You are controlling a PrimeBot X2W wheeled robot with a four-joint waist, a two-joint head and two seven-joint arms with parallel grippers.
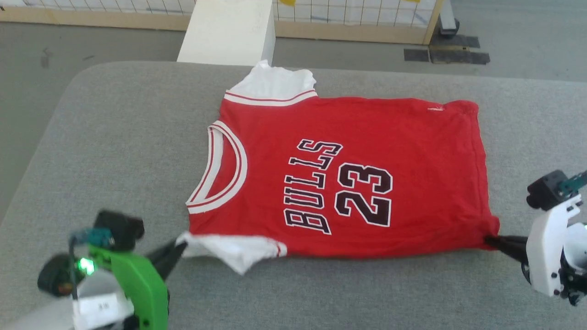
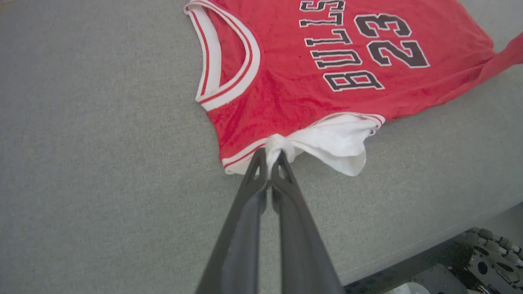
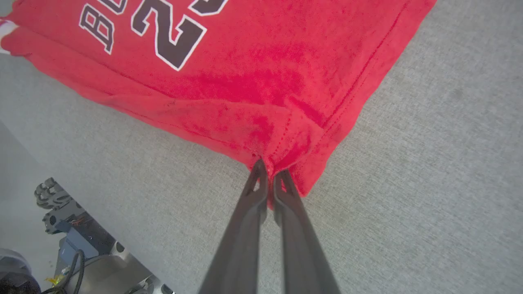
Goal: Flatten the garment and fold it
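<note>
Holding jersey (image 1: pixel 339 183) nearly flat on counter (image 1: pixel 114 137): left gripper (image 2: pixel 273 154) jaws pinching sleeve, right gripper (image 3: pixel 269 166) jaws pinching hem corner; folding not yet beginning.

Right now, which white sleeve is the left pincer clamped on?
The near sleeve, on the jersey's robot-side edge: the left pincer pinches its bunched tip. The far sleeve lies untouched.
</note>
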